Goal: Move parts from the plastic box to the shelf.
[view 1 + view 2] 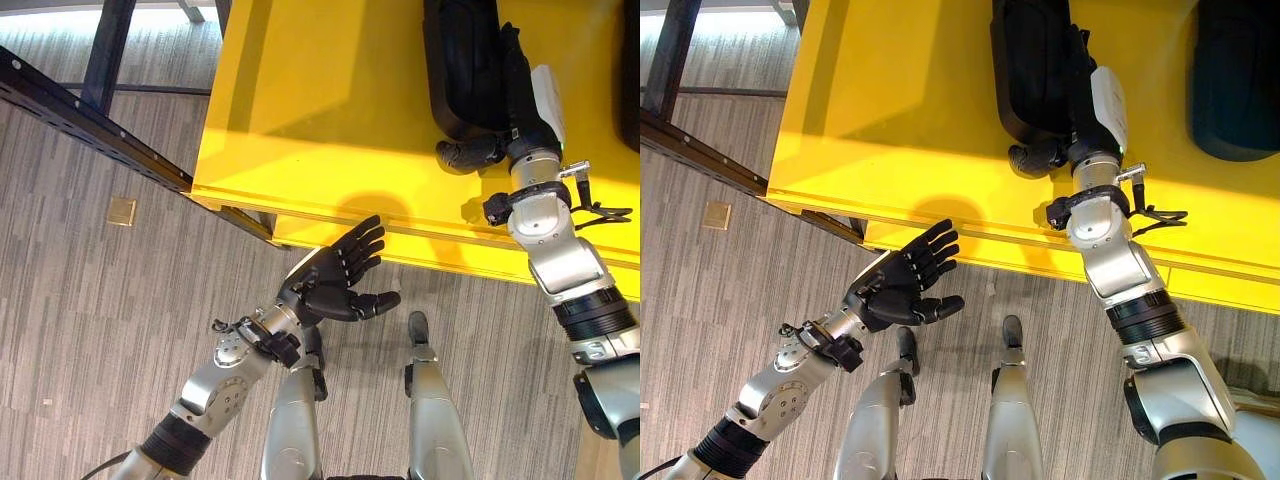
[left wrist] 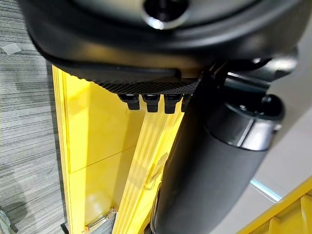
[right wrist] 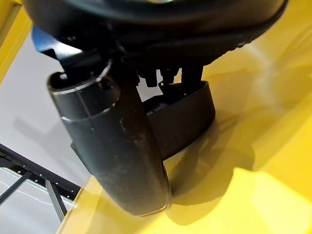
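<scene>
Right hand (image 1: 1065, 140) open at long black part (image 1: 1032, 70) lying near front edge of yellow box (image 1: 890, 120). Left hand (image 1: 335, 280) hanging outside front wall, fingers spread wide, holding nothing.

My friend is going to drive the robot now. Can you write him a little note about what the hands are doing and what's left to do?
Right hand: inside the yellow plastic box, fingers open at a long black part lying on the box floor, thumb against its near end.
Left hand: open, holding nothing, hovering over the floor just outside the box's near edge.
A second black part lies further to the right in the box.
Done: the hand has reached the part, though it is not lifted.
Left: lift it out, carry it to the shelf, then the other one.
</scene>
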{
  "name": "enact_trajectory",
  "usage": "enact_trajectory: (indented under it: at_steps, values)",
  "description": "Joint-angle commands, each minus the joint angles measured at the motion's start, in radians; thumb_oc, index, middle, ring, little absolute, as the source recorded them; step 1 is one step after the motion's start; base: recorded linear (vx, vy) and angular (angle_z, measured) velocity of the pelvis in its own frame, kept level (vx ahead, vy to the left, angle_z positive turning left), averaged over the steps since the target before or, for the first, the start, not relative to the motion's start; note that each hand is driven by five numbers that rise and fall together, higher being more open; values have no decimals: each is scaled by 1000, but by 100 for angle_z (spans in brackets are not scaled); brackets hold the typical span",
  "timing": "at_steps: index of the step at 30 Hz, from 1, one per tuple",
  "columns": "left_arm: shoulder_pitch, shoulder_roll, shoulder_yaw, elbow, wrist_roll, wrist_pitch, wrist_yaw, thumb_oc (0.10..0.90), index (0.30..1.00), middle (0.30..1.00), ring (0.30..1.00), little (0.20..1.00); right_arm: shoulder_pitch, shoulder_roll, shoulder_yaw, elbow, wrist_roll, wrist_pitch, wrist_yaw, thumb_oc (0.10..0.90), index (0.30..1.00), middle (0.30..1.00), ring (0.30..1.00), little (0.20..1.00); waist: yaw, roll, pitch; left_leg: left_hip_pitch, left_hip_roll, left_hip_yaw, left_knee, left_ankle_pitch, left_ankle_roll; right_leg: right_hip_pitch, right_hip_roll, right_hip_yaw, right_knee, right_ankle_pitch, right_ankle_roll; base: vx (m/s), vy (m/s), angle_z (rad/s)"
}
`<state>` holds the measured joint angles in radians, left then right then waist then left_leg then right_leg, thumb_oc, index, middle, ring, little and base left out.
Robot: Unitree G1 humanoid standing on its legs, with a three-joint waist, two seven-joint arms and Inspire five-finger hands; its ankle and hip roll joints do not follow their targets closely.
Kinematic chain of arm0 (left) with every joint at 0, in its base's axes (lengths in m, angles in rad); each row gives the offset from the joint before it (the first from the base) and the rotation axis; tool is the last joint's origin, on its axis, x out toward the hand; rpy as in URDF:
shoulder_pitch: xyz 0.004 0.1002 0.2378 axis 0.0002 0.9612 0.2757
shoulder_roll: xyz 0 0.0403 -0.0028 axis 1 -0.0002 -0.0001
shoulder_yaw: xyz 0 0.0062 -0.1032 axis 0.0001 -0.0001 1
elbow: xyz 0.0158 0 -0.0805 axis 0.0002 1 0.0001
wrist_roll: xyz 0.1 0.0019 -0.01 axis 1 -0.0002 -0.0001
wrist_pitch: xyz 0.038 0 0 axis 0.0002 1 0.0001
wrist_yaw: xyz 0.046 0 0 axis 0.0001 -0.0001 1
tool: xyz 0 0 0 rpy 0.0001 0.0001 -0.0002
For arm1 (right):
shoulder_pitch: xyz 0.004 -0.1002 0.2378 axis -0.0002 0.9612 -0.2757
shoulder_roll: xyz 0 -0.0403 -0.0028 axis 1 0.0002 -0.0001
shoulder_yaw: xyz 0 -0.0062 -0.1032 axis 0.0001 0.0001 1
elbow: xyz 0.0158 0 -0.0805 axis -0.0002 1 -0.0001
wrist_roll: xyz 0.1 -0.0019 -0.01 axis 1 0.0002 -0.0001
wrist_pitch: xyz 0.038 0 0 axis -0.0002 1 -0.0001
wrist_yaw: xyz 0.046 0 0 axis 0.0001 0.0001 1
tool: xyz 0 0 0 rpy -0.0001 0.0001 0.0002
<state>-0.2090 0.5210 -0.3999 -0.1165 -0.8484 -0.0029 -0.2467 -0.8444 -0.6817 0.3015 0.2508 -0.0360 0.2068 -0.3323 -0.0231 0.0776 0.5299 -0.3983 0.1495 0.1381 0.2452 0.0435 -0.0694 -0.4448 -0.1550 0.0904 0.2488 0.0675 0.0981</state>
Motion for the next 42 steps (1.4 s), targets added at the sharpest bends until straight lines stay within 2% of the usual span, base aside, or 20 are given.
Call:
enact_trajectory:
  at_steps: [1, 7, 16, 24, 33, 42]
  values:
    - [-22, -52, -4, -132, 0, -99, -36, 900, 1000, 1000, 1000, 1000, -48, -31, -24, 63, -16, 32, -2, 900, 1000, 1000, 1000, 1000, 8, 8, -10, 37, 3, -70, 23, -63, 14, 6, -49, -86, 153, -133, -21, 0, 0, 0]
    - [-19, -46, 2, -138, -2, -97, -38, 900, 1000, 1000, 1000, 1000, -32, -39, -33, 46, -6, 30, 8, 900, 1000, 1000, 1000, 1000, 3, 9, -10, 26, 0, -70, 33, -68, 15, -7, -47, -81, 161, -134, -20, 0, 0, 0]
    - [-23, -52, 0, -148, 7, -99, -25, 900, 1000, 1000, 1000, 1000, -6, -29, -20, -1, -27, 63, 14, 900, 1000, 1000, 1000, 1000, -8, 14, -10, -54, -11, -70, 110, -99, 24, -84, -35, -62, 230, -157, -31, -20, -2, -4]
    - [-35, -55, -2, -148, 19, -95, -21, 900, 1000, 1000, 1000, 1000, 11, -23, -32, 23, 11, 69, -9, 900, 1000, 1000, 1000, 1000, -16, 14, -10, -109, -19, -66, 168, -125, 32, -131, -26, -52, 270, -169, -40, -13, 0, -2]
    - [-38, -54, 5, -149, 19, -88, -20, 900, 1000, 1000, 1000, 1000, 29, -17, -54, 39, 43, 63, -35, 900, 1000, 1000, 1000, 1000, -21, 13, -10, -93, -18, -62, 165, -130, 33, -116, -25, -48, 266, -170, -40, 0, 0, 0]
    - [-38, -56, 8, -144, 18, -84, -21, 900, 1000, 1000, 1000, 1000, 23, -28, -53, 26, -26, 27, -41, 900, 1000, 1000, 1000, 1000, -20, 10, -10, -84, -16, -60, 172, -136, 34, -105, -28, -52, 269, -173, -40, 0, 0, 0]
